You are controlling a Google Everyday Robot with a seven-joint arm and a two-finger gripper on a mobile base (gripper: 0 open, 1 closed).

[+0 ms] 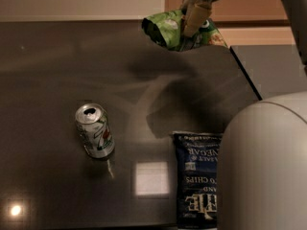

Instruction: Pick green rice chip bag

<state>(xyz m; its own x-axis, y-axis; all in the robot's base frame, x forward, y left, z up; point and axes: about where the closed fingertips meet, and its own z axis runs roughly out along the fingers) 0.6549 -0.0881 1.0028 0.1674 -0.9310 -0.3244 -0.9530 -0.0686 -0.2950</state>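
Note:
The green rice chip bag [168, 30] hangs in the air above the far part of the dark table [57, 71], crumpled, with its shadow on the tabletop below. My gripper [192, 25] comes down from the top of the view and is shut on the bag's middle, its tan fingers [195, 14] pinching the foil. The bag is clear of the table surface.
A silver and green soda can [95, 131] stands at the left of the table. A dark blue Kettle potato chips bag [197, 176] lies flat near the front edge. My white arm body [266, 171] fills the lower right. The table's right edge runs past the bag.

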